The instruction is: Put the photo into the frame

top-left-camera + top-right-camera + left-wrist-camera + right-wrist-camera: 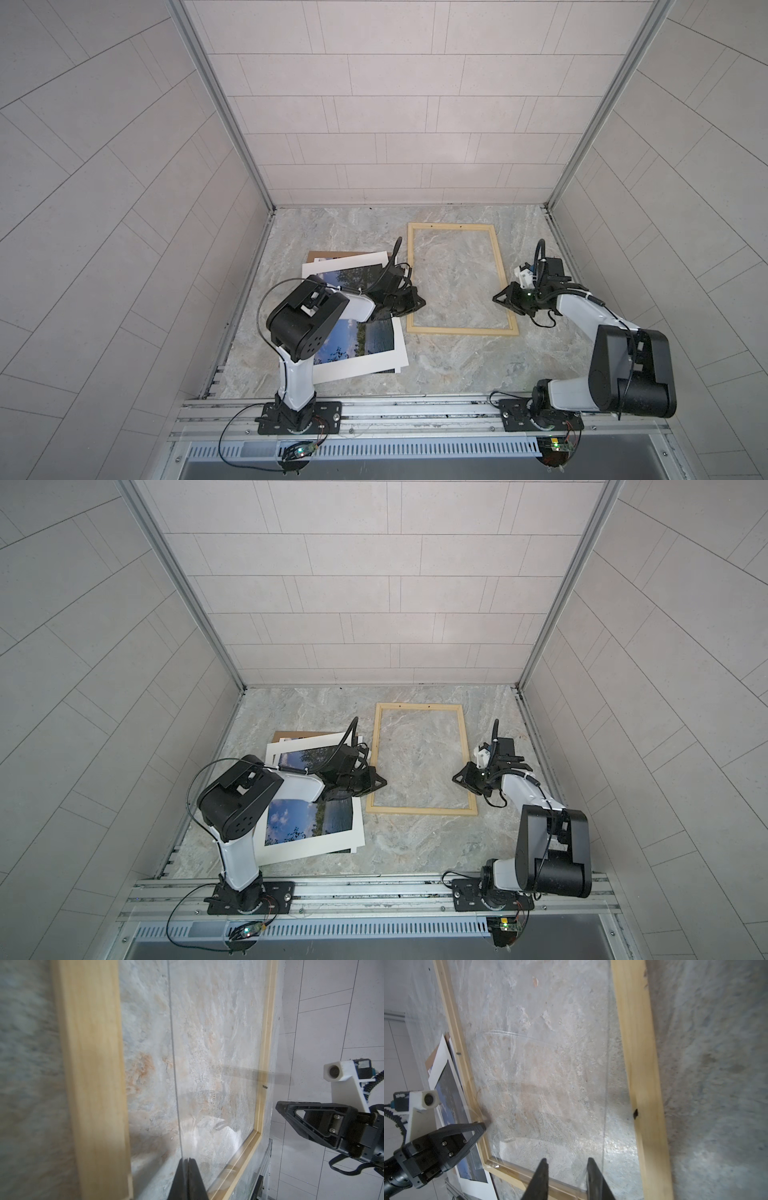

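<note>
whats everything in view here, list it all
frame: one, pale wood, flat on the table right of centre
photo: one, sky and water with white border, left of the frame
backing board: one, brown, under the photo stack
other sheets: count unclear, white, peeking from under the photo
clear sheet: one, see-through, over the frame's opening, faint
table: one, grey marble
walls: three, pale tiled
left tool: black, shut, across the frame's left bar
right tool: black, open, across the frame's right bar
</note>
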### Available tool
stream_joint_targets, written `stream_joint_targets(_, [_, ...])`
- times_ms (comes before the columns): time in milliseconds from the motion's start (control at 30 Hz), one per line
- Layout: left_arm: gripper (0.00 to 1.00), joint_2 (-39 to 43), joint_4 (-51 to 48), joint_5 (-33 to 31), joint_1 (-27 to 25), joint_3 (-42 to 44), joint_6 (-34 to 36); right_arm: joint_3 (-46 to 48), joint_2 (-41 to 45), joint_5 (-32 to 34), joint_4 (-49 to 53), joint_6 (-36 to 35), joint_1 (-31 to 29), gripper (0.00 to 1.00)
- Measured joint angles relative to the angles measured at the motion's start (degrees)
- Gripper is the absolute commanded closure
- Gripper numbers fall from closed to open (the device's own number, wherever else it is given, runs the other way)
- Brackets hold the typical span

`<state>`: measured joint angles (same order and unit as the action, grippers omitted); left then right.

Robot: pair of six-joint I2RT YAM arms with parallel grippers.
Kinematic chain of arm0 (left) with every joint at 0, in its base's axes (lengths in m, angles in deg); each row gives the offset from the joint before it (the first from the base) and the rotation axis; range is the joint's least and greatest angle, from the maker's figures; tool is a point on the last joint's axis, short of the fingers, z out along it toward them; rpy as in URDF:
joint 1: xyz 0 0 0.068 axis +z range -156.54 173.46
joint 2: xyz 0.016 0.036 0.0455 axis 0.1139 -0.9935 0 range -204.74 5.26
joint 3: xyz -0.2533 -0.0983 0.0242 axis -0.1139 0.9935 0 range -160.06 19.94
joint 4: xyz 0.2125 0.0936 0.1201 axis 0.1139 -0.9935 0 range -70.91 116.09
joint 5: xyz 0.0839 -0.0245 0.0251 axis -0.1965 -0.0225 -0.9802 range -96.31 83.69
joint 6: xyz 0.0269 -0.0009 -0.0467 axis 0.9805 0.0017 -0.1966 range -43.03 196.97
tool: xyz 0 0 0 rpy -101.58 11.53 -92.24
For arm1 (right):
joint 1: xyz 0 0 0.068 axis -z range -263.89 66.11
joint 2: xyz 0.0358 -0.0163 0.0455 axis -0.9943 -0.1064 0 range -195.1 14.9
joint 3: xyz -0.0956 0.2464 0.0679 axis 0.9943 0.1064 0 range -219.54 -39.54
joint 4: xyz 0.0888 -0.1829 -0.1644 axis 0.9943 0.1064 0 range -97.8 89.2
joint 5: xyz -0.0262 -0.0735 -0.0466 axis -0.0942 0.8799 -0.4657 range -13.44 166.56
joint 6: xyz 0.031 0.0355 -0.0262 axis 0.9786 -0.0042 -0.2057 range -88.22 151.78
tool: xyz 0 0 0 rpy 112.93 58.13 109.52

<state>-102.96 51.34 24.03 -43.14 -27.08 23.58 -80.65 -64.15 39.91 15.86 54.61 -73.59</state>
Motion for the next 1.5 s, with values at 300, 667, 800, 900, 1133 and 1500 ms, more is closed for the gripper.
stream_joint_targets(300, [1.0, 1.0, -0.2, -0.3, 0.2, 0.3, 0.1, 1.6, 7.8, 9.2, -0.9, 1.7, 1.0, 0.28])
stream_joint_targets(667, [1.0, 1.0, -0.3, 0.4, 1.2, 0.4, 0.4, 3.5, -2.3, 11.0, -6.8, 2.4, 1.0, 0.26])
stream_joint_targets(800, [1.0, 1.0, -1.0, 1.0, 1.9, 0.4, 1.0, 2.9, -3.8, 9.1, -9.4, 2.7, 1.1, 0.26])
stream_joint_targets(900, [1.0, 1.0, -1.6, 1.3, 2.1, 0.4, 1.4, 3.1, -3.8, 8.5, -10.1, 3.0, 1.1, 0.26])
stream_joint_targets(1133, [1.0, 1.0, -1.7, 1.7, 2.2, 0.4, 1.9, 3.3, -3.6, 7.3, -9.9, 3.0, 1.1, 0.27])
stream_joint_targets(1500, [1.0, 1.0, -1.4, 4.5, 2.9, 0.1, 1.2, 4.1, -3.5, 5.5, -10.7, 3.1, 1.3, 0.27])
